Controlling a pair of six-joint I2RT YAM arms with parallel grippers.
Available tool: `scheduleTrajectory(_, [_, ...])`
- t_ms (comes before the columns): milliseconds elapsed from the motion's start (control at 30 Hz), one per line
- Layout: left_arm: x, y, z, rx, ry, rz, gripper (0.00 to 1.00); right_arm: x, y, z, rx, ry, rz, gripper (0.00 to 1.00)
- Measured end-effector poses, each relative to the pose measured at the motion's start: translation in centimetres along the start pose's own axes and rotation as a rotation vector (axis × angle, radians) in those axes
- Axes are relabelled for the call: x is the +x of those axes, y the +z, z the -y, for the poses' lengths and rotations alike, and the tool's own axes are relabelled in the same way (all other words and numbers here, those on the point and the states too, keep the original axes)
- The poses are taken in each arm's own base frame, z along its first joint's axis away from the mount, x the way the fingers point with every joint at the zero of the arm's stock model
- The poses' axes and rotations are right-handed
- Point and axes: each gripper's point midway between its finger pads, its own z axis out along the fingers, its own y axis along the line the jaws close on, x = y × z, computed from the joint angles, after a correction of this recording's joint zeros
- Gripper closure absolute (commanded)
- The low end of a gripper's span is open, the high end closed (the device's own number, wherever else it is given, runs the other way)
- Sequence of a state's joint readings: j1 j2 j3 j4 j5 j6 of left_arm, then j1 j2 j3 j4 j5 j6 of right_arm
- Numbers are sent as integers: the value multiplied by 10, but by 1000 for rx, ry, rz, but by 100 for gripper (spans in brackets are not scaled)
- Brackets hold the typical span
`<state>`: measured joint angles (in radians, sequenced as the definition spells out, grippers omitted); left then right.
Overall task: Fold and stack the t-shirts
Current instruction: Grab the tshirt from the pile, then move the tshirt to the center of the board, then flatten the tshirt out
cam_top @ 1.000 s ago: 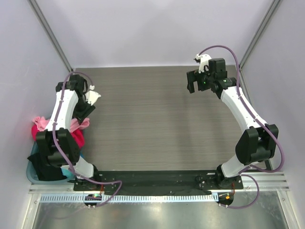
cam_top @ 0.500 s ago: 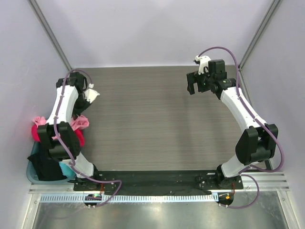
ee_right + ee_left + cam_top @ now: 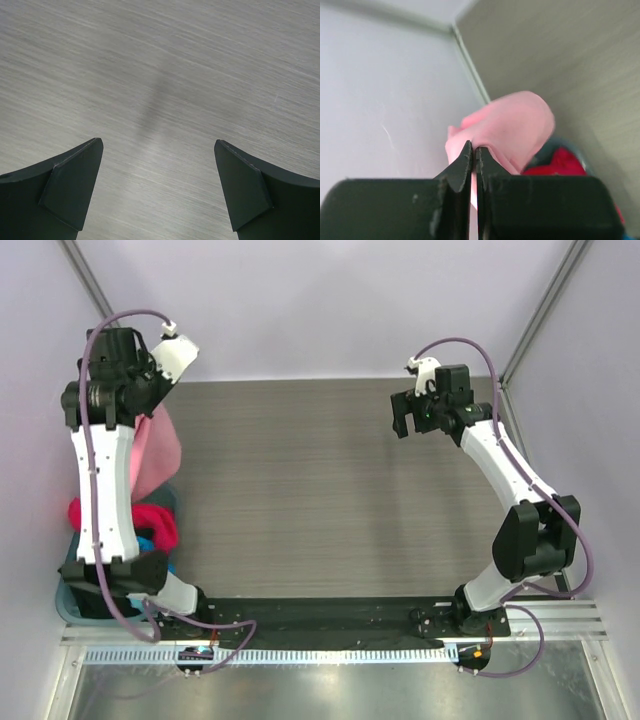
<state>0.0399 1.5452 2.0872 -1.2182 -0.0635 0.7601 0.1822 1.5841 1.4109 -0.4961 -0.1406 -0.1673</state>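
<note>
A light pink t-shirt (image 3: 157,455) hangs from my left gripper (image 3: 148,416), which is raised high at the table's far left. In the left wrist view that gripper (image 3: 474,150) is shut on a fold of the pink t-shirt (image 3: 512,127). Under the hanging cloth a magenta t-shirt (image 3: 150,523) lies in the teal basket (image 3: 64,602), with a bit of bright blue t-shirt (image 3: 148,543) beside it. The magenta t-shirt (image 3: 565,161) also shows below the pink one. My right gripper (image 3: 404,416) hovers open over bare table at the far right, its fingers (image 3: 75,185) wide apart with nothing between them.
The basket stands off the table's left front corner, next to the left arm's base. Pale walls close in the table (image 3: 320,490) on the left, back and right. A metal rail (image 3: 330,655) runs along the near edge.
My left gripper has shut on the pink t-shirt at the basket and swung up and back, lifting the cloth out so that it hangs. The right arm has barely moved.
</note>
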Motion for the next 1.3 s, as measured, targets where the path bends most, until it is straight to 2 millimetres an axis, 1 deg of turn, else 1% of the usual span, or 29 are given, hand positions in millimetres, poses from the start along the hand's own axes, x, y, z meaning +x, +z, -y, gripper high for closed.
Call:
scheduleTrajectory(100, [-47, -30, 7, -19, 78, 233, 100, -6, 5, 7, 34, 4, 2, 0])
scheduleTrajectory(200, [-92, -50, 24, 3, 146, 440, 100, -18, 4, 19, 84, 17, 23, 0])
scheduleTrajectory(233, [-111, -55, 29, 12, 165, 510, 100, -23, 3, 23, 98, 18, 36, 0])
scheduleTrajectory(267, [-124, -57, 34, 25, 178, 555, 100, -29, 1, 28, 118, 22, 48, 0])
scheduleTrajectory(333, [-158, -57, 51, 75, 213, 649, 100, -37, -3, 39, 159, 28, 70, 0])
scheduleTrajectory(367, [-178, -55, 64, 111, 232, 700, 100, -41, -5, 46, 181, 31, 81, 0])
scheduleTrajectory(400, [-193, -49, 80, 152, 248, 731, 99, -42, -7, 52, 201, 36, 89, 0])
scheduleTrajectory(433, [-203, -44, 93, 187, 260, 749, 96, -42, -8, 58, 220, 41, 89, 0])
scheduleTrajectory(500, [-222, -28, 134, 288, 291, 766, 89, -39, -11, 71, 255, 56, 84, 0])
scheduleTrajectory(533, [-229, -21, 153, 331, 305, 765, 89, -37, -12, 76, 266, 64, 82, 0])
scheduleTrajectory(567, [-236, -11, 179, 383, 326, 760, 86, -34, -16, 83, 284, 75, 81, 0])
scheduleTrajectory(633, [-243, 6, 219, 462, 350, 738, 66, -28, -24, 95, 313, 95, 79, 0])
scheduleTrajectory(667, [-246, 14, 238, 496, 358, 726, 60, -27, -28, 98, 323, 100, 80, 0])
scheduleTrajectory(700, [-249, 21, 255, 524, 357, 711, 56, -26, -32, 102, 333, 105, 85, 0])
scheduleTrajectory(733, [-250, 28, 269, 546, 346, 689, 55, -26, -37, 106, 340, 109, 89, 0])
scheduleTrajectory(767, [-250, 35, 281, 560, 330, 663, 54, -27, -42, 107, 338, 106, 97, 1])
scheduleTrajectory(800, [-250, 43, 288, 556, 306, 633, 49, -27, -45, 105, 323, 96, 101, 2])
scheduleTrajectory(833, [-250, 52, 289, 528, 270, 596, 46, -27, -49, 98, 285, 73, 103, 2])
scheduleTrajectory(867, [-250, 59, 285, 496, 225, 567, 45, -26, -51, 91, 245, 49, 100, 2])
scheduleTrajectory(900, [-249, 65, 277, 458, 178, 543, 42, -25, -53, 79, 191, 7, 95, 3])
scheduleTrajectory(933, [-248, 70, 267, 427, 125, 525, 43, -23, -54, 68, 147, -29, 89, 6])
scheduleTrajectory(1000, [-244, 76, 233, 350, -3, 504, 45, -11, -53, 36, 38, -137, 64, 11])
scheduleTrajectory(1033, [-238, 79, 217, 319, -52, 493, 46, -1, -51, 15, -27, -196, 44, 11])
scheduleTrajectory(1100, [-219, 82, 182, 249, -147, 463, 47, 28, -46, -31, -165, -323, 3, 14])
scheduleTrajectory(1133, [-207, 83, 169, 222, -186, 443, 47, 45, -44, -53, -233, -382, -21, 16])
scheduleTrajectory(1167, [-190, 85, 154, 191, -230, 414, 47, 68, -43, -74, -299, -435, -58, 18])
scheduleTrajectory(1233, [-170, 87, 138, 157, -283, 377, 47, 112, -42, -112, -424, -539, -125, 20])
scheduleTrajectory(1267, [-162, 87, 134, 148, -307, 363, 47, 135, -42, -127, -480, -584, -165, 20])
scheduleTrajectory(1300, [-157, 88, 134, 147, -321, 353, 47, 152, -42, -135, -515, -613, -195, 20])
